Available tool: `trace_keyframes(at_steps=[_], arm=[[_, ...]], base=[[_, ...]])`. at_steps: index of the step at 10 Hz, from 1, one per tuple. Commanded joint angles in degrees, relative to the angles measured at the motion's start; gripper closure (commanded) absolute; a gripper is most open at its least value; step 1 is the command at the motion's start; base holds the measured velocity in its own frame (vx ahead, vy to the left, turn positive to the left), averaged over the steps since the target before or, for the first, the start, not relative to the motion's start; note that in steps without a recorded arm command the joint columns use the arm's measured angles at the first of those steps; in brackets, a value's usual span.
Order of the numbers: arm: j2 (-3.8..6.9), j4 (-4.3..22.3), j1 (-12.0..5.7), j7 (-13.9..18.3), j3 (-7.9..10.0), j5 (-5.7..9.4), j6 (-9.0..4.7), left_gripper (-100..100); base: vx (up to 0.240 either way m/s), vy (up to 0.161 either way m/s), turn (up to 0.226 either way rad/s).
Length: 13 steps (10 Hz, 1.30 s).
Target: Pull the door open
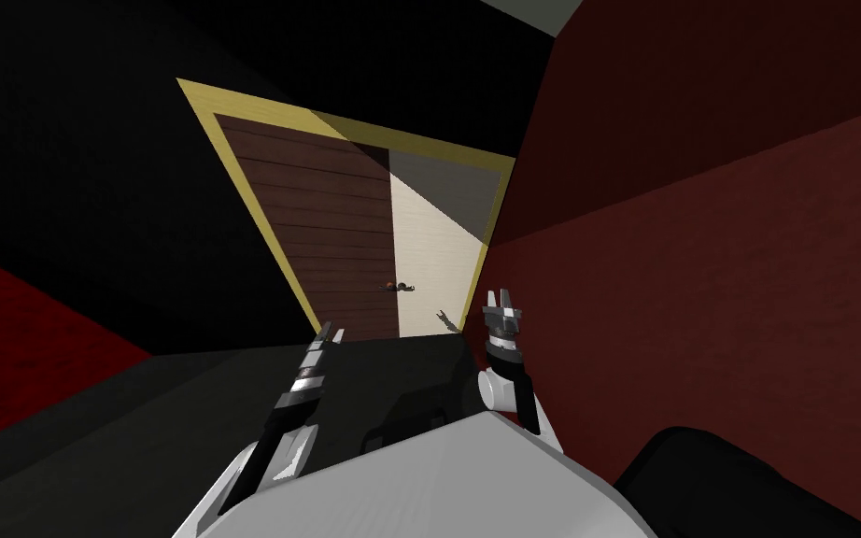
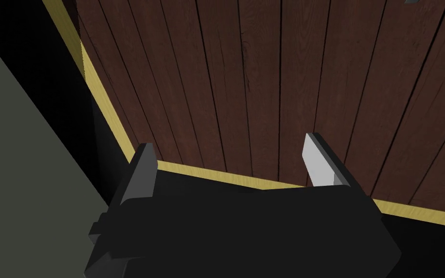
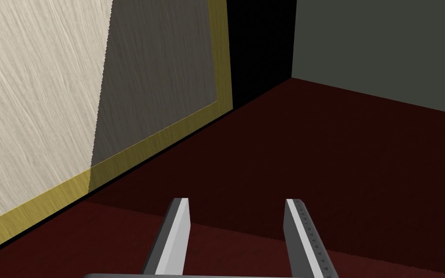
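A door of dark brown planks fills the left part of a yellow frame. Right of the leaf's edge the frame holds a pale, partly shaded surface. A small dark handle sits on that edge. My left gripper hangs low before the door's bottom left; in its wrist view it is open over the planks and yellow frame strip. My right gripper is by the frame's right post, open, nothing between its fingers, facing the dark red wall.
A dark red wall runs close along my right side, and another red wall shows low on the left. Black area surrounds the frame's left and top. A small dark lever-like shape lies near the frame's lower right.
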Motion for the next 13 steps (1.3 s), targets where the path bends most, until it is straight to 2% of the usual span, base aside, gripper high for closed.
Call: trace_keyframes(at_steps=[1,4,5,13], arm=[[0.46,2.3,-0.49,0.4,0.15,0.30,-0.72,-100],[1.07,6.2,-1.36,0.9,0.31,0.74,-1.66,-100],[1.47,8.8,-1.95,1.3,0.41,1.04,-2.29,-100],[3.03,19.0,-4.24,2.6,0.82,2.21,-4.74,-100]], base=[[0.115,-0.029,-0.058],[0.098,-0.025,-0.046],[0.149,-0.011,-0.071],[0.114,-0.024,-0.051]])
